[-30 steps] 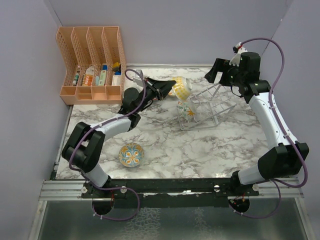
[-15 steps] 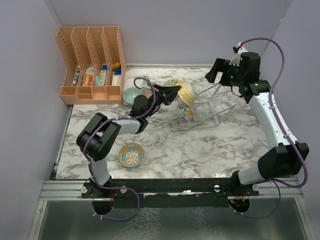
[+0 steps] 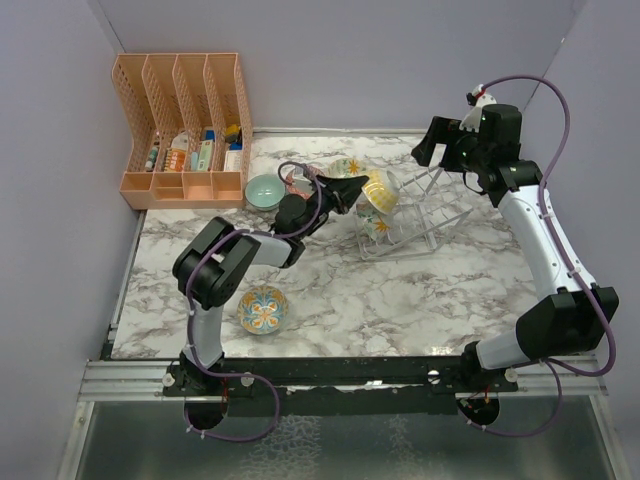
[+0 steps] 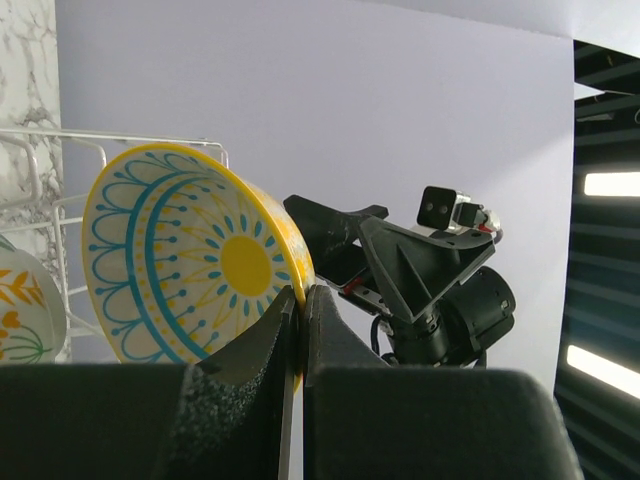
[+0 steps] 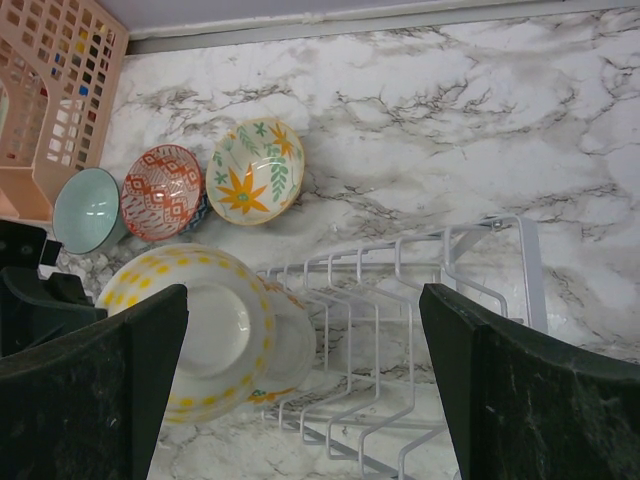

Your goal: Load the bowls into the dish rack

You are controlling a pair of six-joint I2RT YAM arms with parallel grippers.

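Bowl [image 4: 190,255], yel | rim clamped in L jaws, at rack [image 3: 432,215] end; R jaws apart, above rack

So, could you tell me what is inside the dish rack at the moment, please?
One white bowl with orange flowers stands in the end slot of the dish rack. The yellow bowl, held by the left gripper, covers part of it, so its seating is hidden.

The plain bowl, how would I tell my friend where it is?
Find the orange organizer in the back left corner. By its front right end sits the teal bowl, next to a red-patterned bowl. It alone has no pattern, just plain pale teal.
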